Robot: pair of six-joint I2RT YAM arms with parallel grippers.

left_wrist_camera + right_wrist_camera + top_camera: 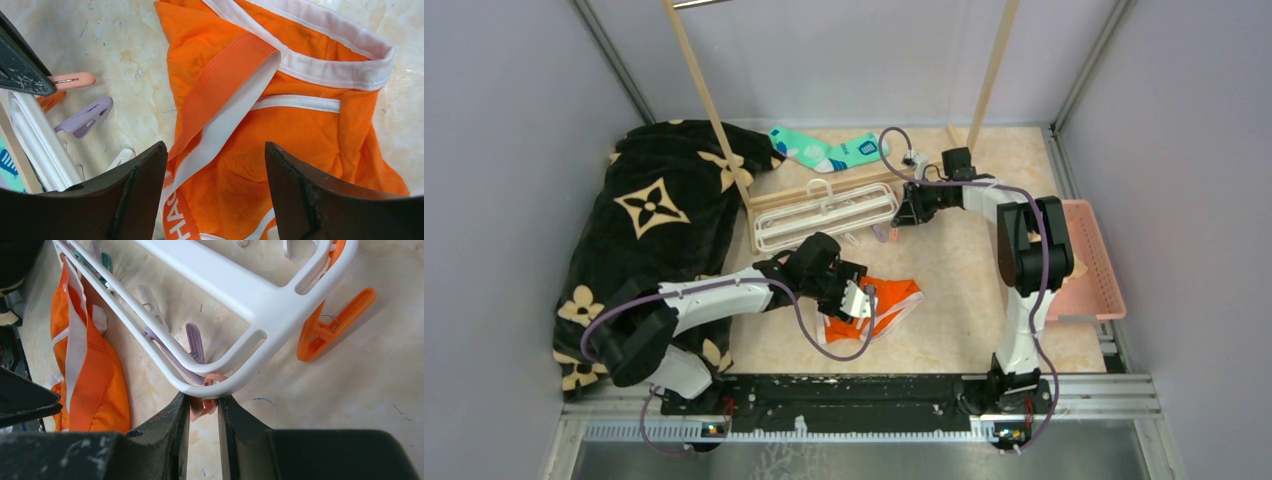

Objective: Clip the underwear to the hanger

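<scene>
The underwear (280,125): one pair, orange with white trim. It is found crumpled flat on the table (954,290), near the front, just beside the near edge of the hanger (824,215) but not clipped to it. The waistband is folded over on itself in the left wrist view.

Step in hand, as judged: pick-up of the garment, with a clip readied at the hanger. Nothing is clipped yet.

Left gripper (215,155): jaws are spread wide, poised directly above the orange fabric. Nothing is held between them.

Right gripper (204,405): fingers are drawn close together at the hanger's corner. A pink clip (204,407) is pinched between them, directly under the white frame.

Next move, as judged: the left jaws need to be lowered onto a raised fold or the waistband edge and closed on a single thickness. The edge then has to be carried to the pinched clip, whose mouth must be squeezed open to accept it. The fabric lies limp and bunched, so several layers could be taken at once.

Count:
- arms: two
- hanger: one, lying flat
- clips seen from the right wrist: one orange clip (335,325), one purple clip (195,342), the pink one; others are too crowded to count
- sock (829,152): one, teal
- basket (1094,255): one, pink
- blanket (659,215): one, black
- wooden rack (709,100): one
</scene>
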